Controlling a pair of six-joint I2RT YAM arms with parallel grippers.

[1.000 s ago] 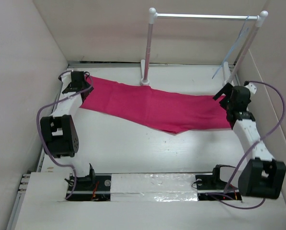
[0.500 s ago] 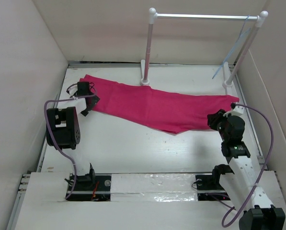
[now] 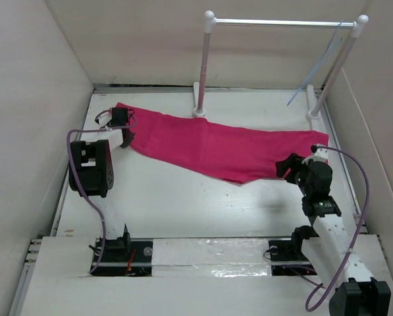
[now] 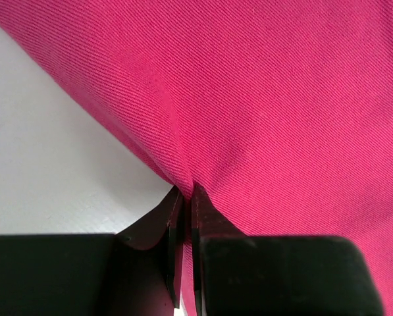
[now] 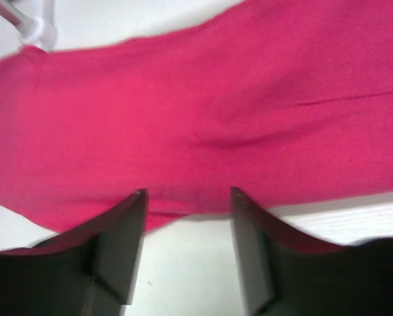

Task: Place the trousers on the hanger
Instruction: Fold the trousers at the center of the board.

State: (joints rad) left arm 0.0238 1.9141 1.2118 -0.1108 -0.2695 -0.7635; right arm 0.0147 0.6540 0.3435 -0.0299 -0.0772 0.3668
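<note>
The magenta trousers (image 3: pixel 216 148) lie flat across the table, from the far left to the right side. My left gripper (image 3: pixel 125 135) is shut on a pinched fold at their left edge (image 4: pixel 186 194), and the fabric (image 4: pixel 282 99) fills the left wrist view. My right gripper (image 3: pixel 286 168) stands open just in front of the near edge of the trousers' right end (image 5: pixel 186 192), with that edge in view between its fingers (image 5: pixel 120 243). The trousers (image 5: pixel 216 99) spread beyond them. The thin pale hanger (image 3: pixel 313 74) hangs from the right end of the rack's bar.
A white-poled rack (image 3: pixel 203 66) with a silver bar (image 3: pixel 282 23) stands at the back, and its left foot (image 5: pixel 38 29) touches the trousers' far edge. Pale walls close in the table (image 3: pixel 183 204) on the left, back and right.
The left gripper came down onto the trousers' edge and closed on a fold. The right arm drew back from the far right end to the near edge, jaws open.
</note>
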